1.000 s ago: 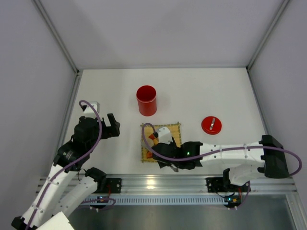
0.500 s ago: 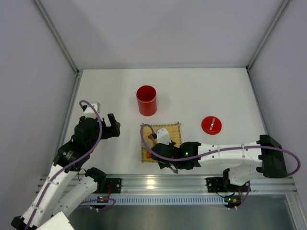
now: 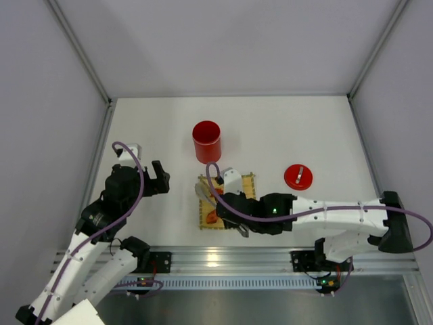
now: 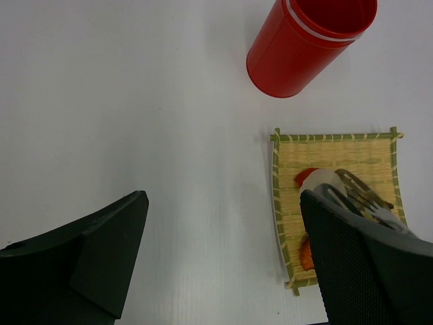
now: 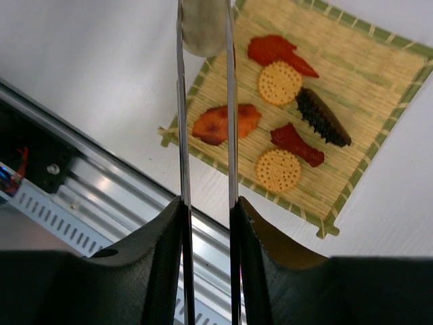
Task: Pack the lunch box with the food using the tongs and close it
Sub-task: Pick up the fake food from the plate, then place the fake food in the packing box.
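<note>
Tongs (image 5: 229, 101) tight in right claw (image 5: 206, 210), white food round (image 5: 203, 27) between their tips, partly cut off; left claw (image 4: 222, 203) apart

Shiny metal tongs (image 4: 364, 196), woven bamboo mat (image 5: 379, 74), glossy red plastic lunch box (image 4: 298, 51)
</note>
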`<state>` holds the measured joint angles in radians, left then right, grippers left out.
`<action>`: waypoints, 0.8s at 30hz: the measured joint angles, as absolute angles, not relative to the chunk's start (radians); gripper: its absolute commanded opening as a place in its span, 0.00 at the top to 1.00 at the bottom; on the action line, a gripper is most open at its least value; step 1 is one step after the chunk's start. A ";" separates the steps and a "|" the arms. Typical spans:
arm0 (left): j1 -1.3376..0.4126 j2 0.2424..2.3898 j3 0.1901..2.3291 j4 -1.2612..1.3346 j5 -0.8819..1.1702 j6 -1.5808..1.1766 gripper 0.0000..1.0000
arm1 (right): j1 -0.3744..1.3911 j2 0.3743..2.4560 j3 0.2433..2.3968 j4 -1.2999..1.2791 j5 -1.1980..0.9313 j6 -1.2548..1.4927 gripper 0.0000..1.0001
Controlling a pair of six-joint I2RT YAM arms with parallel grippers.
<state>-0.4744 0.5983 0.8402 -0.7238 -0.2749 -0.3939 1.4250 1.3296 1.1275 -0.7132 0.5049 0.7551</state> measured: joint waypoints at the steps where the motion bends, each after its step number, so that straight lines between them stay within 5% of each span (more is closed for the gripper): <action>1: -0.474 0.598 0.840 -0.724 -0.275 -0.394 0.01 | 1.425 1.323 1.152 -0.719 0.521 0.751 0.68; 12: -0.476 0.607 0.840 -0.723 -0.278 -0.394 0.01 | 1.251 1.305 1.417 -0.759 0.564 0.583 0.68; 24: -0.480 0.622 0.840 -0.724 -0.278 -0.394 0.01 | 1.008 1.520 1.672 -0.749 0.489 0.416 0.68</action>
<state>-0.4801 0.6224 0.8402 -0.7238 -0.2783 -0.3939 1.0077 1.5200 1.6722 -0.7490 0.4892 0.4160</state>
